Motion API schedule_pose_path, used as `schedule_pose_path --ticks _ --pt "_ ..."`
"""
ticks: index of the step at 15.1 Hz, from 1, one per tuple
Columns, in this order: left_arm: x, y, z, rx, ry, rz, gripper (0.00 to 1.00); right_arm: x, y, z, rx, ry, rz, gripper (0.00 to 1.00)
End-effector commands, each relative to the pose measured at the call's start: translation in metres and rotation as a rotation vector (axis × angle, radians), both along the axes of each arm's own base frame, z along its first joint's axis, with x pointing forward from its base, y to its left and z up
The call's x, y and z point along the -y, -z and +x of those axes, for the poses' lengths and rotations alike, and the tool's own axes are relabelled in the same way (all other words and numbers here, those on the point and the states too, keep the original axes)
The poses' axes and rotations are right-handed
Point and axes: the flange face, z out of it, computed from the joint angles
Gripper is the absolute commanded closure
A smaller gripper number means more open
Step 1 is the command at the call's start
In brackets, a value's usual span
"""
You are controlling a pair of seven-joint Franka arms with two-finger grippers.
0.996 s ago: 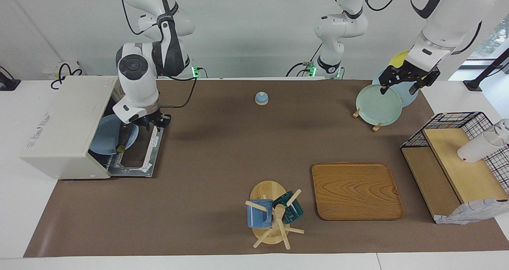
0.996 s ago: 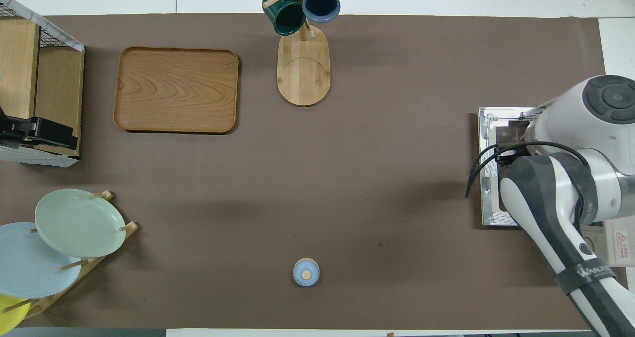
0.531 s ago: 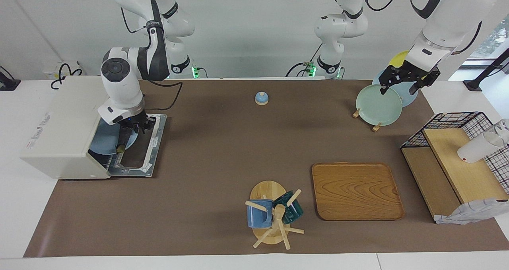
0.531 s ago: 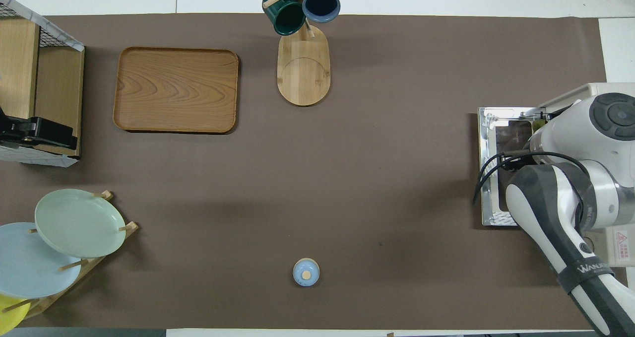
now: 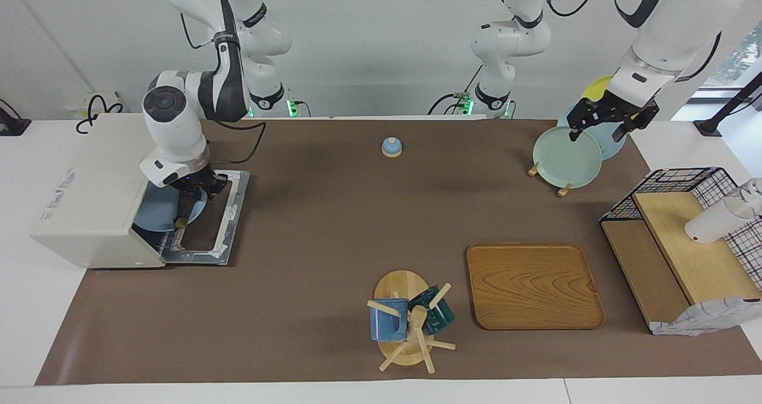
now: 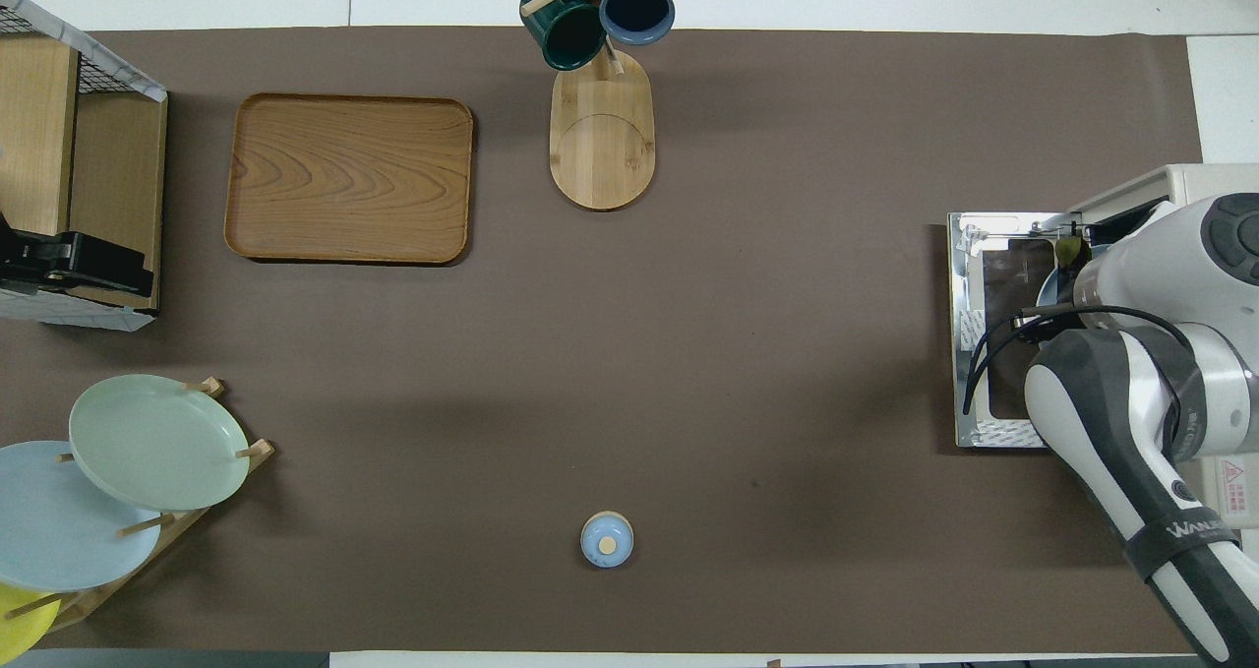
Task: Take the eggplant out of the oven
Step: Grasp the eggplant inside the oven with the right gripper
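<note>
The cream-white oven stands at the right arm's end of the table, its door folded down flat. Inside its mouth a blue plate carries the long dark eggplant, greenish stem end toward the mug tree's side of the table. In the overhead view only the eggplant's stem tip shows past the arm. My right gripper is down at the eggplant's other end, dark against dark. My left gripper waits open, raised over the plate rack.
A rack with green, blue and yellow plates stands near the left arm's base. A wooden tray, a mug tree with two mugs, a small blue knobbed lid and a wire shelf with a white cup are on the table.
The right arm's wrist has swung from over the door toward the oven, bringing the gripper closer over the plate. The eggplant has not moved. The left arm is still.
</note>
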Motion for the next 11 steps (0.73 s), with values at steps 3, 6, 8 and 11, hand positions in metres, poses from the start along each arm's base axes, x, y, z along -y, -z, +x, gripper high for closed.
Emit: schedule_pose_path --ticks 3,6,8,11 --pt "-0.003 -0.005 -0.005 0.005 -0.009 0.023 0.00 0.003 0.009 -0.008 0.030 -0.034 0.000 0.89" --pt "-0.003 -0.005 -0.005 0.005 -0.008 0.022 0.00 0.004 0.010 -0.008 0.022 -0.084 0.004 1.00" --pt "-0.003 -0.005 -0.005 0.003 -0.007 0.022 0.00 0.001 0.009 -0.008 0.015 -0.117 0.005 1.00" --pt "-0.003 -0.005 -0.005 0.005 -0.008 0.023 0.00 -0.040 -0.004 0.000 -0.018 -0.179 -0.003 1.00"
